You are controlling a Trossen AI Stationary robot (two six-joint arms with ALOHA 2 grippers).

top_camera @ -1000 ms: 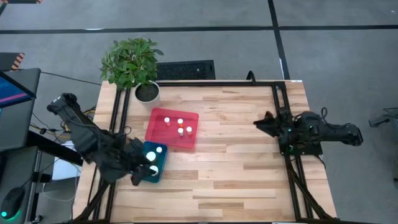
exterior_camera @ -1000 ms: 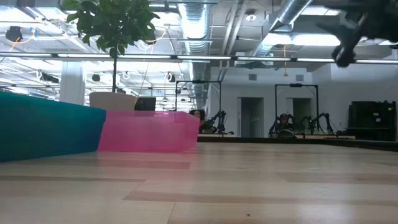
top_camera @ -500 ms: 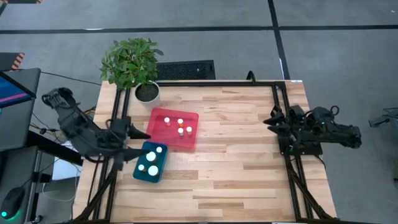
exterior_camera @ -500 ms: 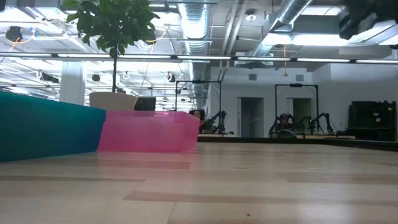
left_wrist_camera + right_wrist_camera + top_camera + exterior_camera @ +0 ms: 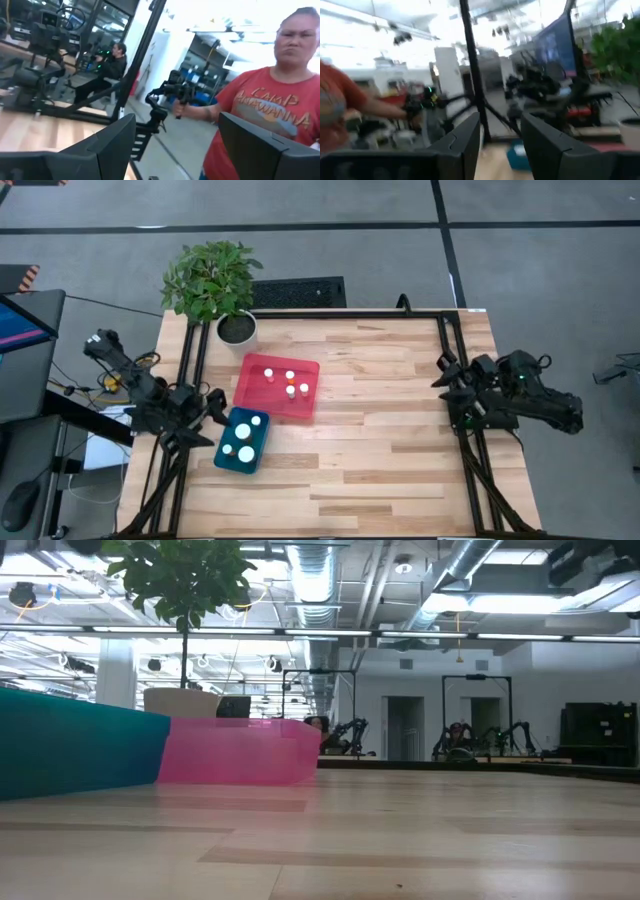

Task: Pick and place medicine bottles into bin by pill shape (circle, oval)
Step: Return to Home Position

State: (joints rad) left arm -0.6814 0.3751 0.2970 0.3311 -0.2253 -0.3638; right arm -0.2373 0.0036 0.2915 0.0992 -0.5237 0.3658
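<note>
The medicine bottles show as small white caps, some with orange. Several stand in the pink bin (image 5: 278, 387) and several in the teal bin (image 5: 242, 440), both at the table's left. The bins also show in the low view, teal (image 5: 80, 745) and pink (image 5: 240, 750). My left gripper (image 5: 208, 408) hangs open and empty at the table's left edge, just left of the teal bin; its own view (image 5: 177, 150) looks level into the room. My right gripper (image 5: 445, 375) is open and empty at the table's right edge, as its own view (image 5: 500, 145) shows.
A potted plant (image 5: 215, 285) stands at the far left corner. Black frame rails (image 5: 450, 360) run along the table's left and right sides. A person in a red shirt (image 5: 260, 115) stands at the table's near side. Bare wood (image 5: 380, 430) lies between the bins and my right arm.
My left gripper has drawn back from above the teal bin's near end toward the table's left edge, and the bottle caps it covered now show. My right gripper has drawn back toward the right edge and risen partly out of the low view's top.
</note>
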